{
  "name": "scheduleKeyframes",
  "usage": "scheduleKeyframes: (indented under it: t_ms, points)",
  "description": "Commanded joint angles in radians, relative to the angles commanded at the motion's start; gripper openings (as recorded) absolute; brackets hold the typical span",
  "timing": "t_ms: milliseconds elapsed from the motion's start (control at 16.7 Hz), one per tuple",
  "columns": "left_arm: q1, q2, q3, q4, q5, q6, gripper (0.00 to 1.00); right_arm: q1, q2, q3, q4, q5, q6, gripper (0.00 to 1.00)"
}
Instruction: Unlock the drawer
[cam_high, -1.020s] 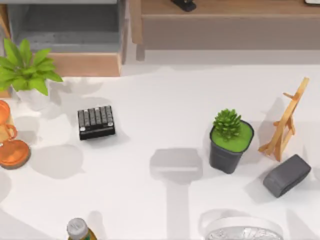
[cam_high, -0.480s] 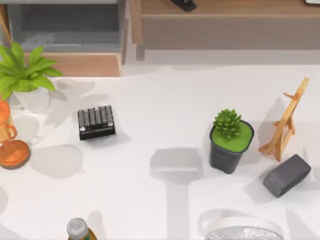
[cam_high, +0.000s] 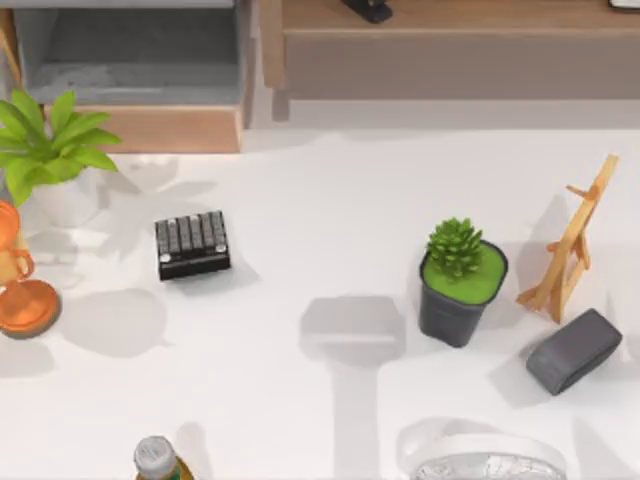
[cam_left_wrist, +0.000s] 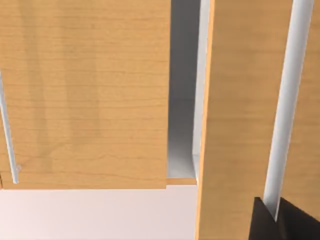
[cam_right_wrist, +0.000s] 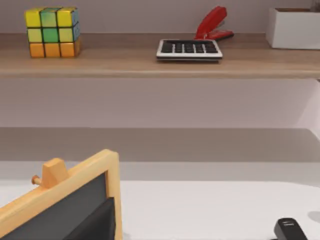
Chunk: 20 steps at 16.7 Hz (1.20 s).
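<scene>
The drawer (cam_high: 160, 130) stands at the table's back left. Its grey inner tray (cam_high: 130, 50) shows from above behind the plain tan front panel. A small black keypad (cam_high: 192, 245) lies on the white table in front of the drawer, a little to its right. The left wrist view looks closely at tan wooden panels (cam_left_wrist: 85, 95) with a pale gap between them, and a dark part of my left gripper (cam_left_wrist: 280, 222) shows at the frame's edge. The right wrist view looks past a small chalkboard easel (cam_right_wrist: 65, 200) toward the shelf unit (cam_right_wrist: 160, 62).
A leafy plant in a white pot (cam_high: 55, 150) and an orange trophy (cam_high: 25, 300) stand at the left edge. A succulent pot (cam_high: 460, 285), wooden easel (cam_high: 570, 245) and grey case (cam_high: 573, 350) stand at the right. A bottle (cam_high: 158, 460) and white fan (cam_high: 485, 455) are at the front.
The leafy plant at the left has shifted slightly and its leaves have turned. The shadows along the table's left edge have moved. Everything else is still.
</scene>
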<state>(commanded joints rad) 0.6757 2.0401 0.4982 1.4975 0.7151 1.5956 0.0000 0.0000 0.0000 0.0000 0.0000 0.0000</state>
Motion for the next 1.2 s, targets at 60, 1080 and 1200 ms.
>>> scheduleKeyframes:
  t_ms: [60,1080,1200]
  points:
    - [0.007,-0.004,-0.009,0.006,0.008,0.0,0.0,0.0,0.0,0.0,0.0,0.0,0.0,1.0]
    - [0.008,-0.004,-0.01,0.007,0.008,0.0,1.0,0.0,0.0,0.0,0.0,0.0,0.0,1.0]
    - [0.008,-0.004,-0.01,0.007,0.008,0.0,1.0,0.0,0.0,0.0,0.0,0.0,0.0,1.0]
